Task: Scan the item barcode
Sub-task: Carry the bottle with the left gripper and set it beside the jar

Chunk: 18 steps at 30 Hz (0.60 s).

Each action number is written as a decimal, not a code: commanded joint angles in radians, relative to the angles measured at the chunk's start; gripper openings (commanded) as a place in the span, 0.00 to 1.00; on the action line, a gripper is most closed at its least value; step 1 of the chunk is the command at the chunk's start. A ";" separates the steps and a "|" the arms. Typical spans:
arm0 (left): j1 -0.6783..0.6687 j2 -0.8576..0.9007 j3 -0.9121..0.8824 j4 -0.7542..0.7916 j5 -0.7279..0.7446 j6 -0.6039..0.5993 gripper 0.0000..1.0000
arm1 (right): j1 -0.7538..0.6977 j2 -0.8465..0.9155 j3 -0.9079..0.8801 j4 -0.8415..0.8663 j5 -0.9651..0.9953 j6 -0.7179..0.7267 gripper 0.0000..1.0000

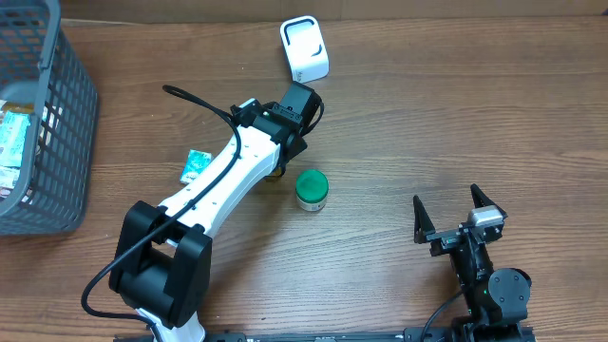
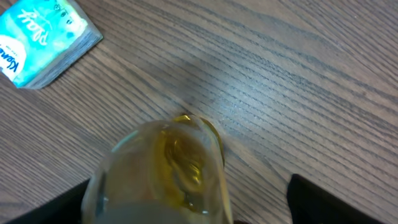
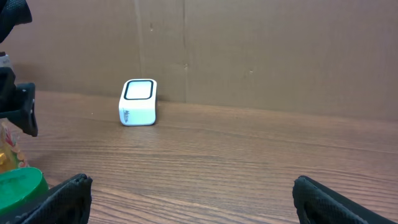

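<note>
Clear yellowish bottle [image 2: 165, 171], between wide-parted fingers [image 2: 333, 202] of left claw [image 2: 186, 199], on table [image 2: 298, 74]

On the surface [image 1: 475, 114] I count one white scanner [image 1: 305, 49], one green-lidded jar [image 1: 311, 190], one teal tissue packet [image 1: 197, 164], one clear bottle [image 2: 161, 168], one grey basket [image 1: 57, 142], and two arms' ends: the left end effector [image 2: 186, 211] and the right end effector [image 1: 446, 204].

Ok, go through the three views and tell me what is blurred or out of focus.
Left wrist view: the clear jar with yellow contents sits close to the lens and is blurred; the teal tissue packet and the wooden table are sharper. Overhead view: evenly lit, sharp, the green-lidded round tub casts a soft shadow. Right wrist view: the white box-shaped scanner is crisp.
</note>
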 commanded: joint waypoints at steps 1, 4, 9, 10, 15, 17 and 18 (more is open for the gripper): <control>-0.003 -0.005 0.018 -0.004 0.008 0.050 0.92 | -0.006 -0.007 -0.010 0.005 0.005 -0.004 1.00; 0.003 -0.021 0.085 -0.024 0.000 0.168 0.97 | -0.006 -0.007 -0.010 0.005 0.005 -0.004 1.00; 0.008 -0.054 0.343 -0.149 -0.004 0.379 1.00 | -0.006 -0.007 -0.010 0.005 0.005 -0.004 1.00; 0.008 -0.057 0.389 -0.175 -0.008 0.415 1.00 | -0.006 -0.007 -0.010 0.005 0.005 -0.004 1.00; 0.022 -0.065 0.606 -0.292 -0.214 0.577 1.00 | -0.006 -0.007 -0.010 0.005 0.005 -0.004 1.00; 0.041 -0.066 0.688 -0.335 -0.335 0.608 1.00 | -0.006 -0.007 -0.010 0.005 0.005 -0.004 1.00; 0.056 -0.066 0.732 -0.355 -0.389 0.627 1.00 | -0.006 -0.007 -0.010 0.005 0.005 -0.004 1.00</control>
